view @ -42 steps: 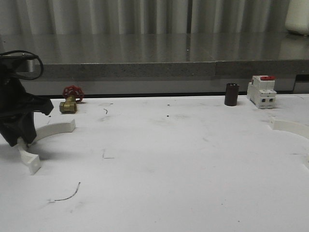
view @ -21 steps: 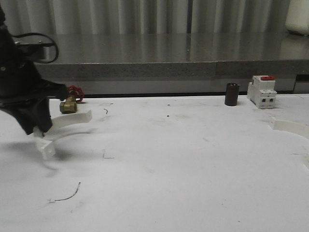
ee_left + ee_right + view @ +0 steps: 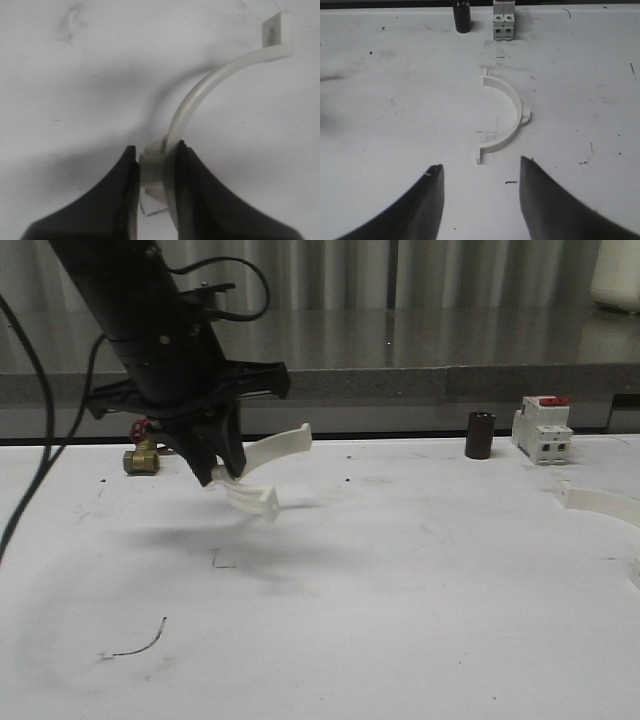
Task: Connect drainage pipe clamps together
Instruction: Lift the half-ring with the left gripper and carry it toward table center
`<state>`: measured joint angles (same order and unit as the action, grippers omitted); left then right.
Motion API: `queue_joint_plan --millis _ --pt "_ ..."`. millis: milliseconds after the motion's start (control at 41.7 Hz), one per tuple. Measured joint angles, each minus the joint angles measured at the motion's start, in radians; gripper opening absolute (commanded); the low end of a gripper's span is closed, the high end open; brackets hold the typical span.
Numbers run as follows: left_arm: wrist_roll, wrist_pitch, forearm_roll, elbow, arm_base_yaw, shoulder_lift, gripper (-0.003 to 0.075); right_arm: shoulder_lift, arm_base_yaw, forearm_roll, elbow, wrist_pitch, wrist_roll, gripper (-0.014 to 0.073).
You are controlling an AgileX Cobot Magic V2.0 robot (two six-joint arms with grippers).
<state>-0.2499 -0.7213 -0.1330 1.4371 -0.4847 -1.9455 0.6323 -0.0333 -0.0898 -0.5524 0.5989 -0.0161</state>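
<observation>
White clamp half [image 3: 262, 468] clenched in left gripper [image 3: 222, 472], lifted off the table [image 3: 400, 580]; its arc sticks out past the fingertips, shadow below. Wrist view: fingers [image 3: 187, 180] pinch the clamp at its tab. Right gripper [image 3: 481, 200] spread wide, holding nothing; second half [image 3: 506, 116] lies flat just ahead of it. Breaker [image 3: 503, 20] and dark cylinder [image 3: 462, 17] beyond that.

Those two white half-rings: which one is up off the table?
The half-ring pinched in the left gripper is lifted, casting a shadow below. The other half-ring lies flat on the table at the right, untouched, in front of the open right gripper.
</observation>
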Motion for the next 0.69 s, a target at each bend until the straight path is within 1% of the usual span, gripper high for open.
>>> queue_joint_plan --millis 192,359,503,695 --pt "-0.207 0.011 0.074 0.042 -0.075 -0.074 0.0010 0.000 0.000 0.000 0.000 0.000 0.000 0.0386" --pt "-0.338 0.024 0.127 0.070 -0.122 -0.121 0.0010 0.000 0.000 0.000 0.000 0.000 0.000 0.0386" --pt "-0.387 0.033 0.133 0.071 -0.128 -0.140 0.0010 0.000 0.000 0.000 0.000 0.000 0.000 0.0386" --pt "-0.399 0.031 0.139 0.074 -0.128 -0.145 0.0023 0.000 0.000 0.000 0.000 0.000 0.000 0.0386"
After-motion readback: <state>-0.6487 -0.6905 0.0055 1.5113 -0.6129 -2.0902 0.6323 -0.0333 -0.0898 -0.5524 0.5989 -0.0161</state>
